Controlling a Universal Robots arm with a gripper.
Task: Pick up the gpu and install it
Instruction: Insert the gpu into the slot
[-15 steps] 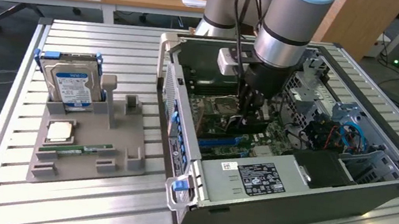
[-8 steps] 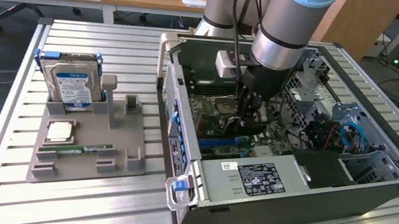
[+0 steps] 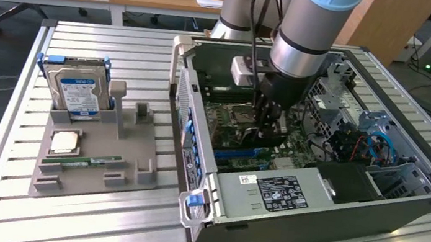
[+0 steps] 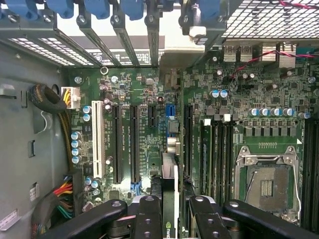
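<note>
Parts sit on a grey holder (image 3: pixel 92 170) at the exterior view's left, on the slatted metal worktop (image 3: pixel 102 225): a silver hard drive (image 3: pixel 77 91) stands upright in its blue frame, a square processor chip (image 3: pixel 64 140) lies flat in front of it, and a narrow green memory stick (image 3: pixel 81 160) lies just beside that. Toward the middle, the open computer case (image 3: pixel 194 156) lies on its side. The arm (image 3: pixel 315 28) reaches down into it, and the end effector (image 3: pixel 268 131) hangs low over the motherboard (image 3: pixel 227 126). In the wrist view its two black fingers (image 4: pixel 148 216) are drawn in narrow, clamped on the gpu (image 4: pixel 170 196), which is held edge-on between them with a green logo on its edge. The card lies over the motherboard, close to the long black expansion slots (image 4: pixel 117 144); I cannot tell whether it touches a slot. At the exterior view's right, blue cables (image 3: pixel 379 146) run inside the case.
</note>
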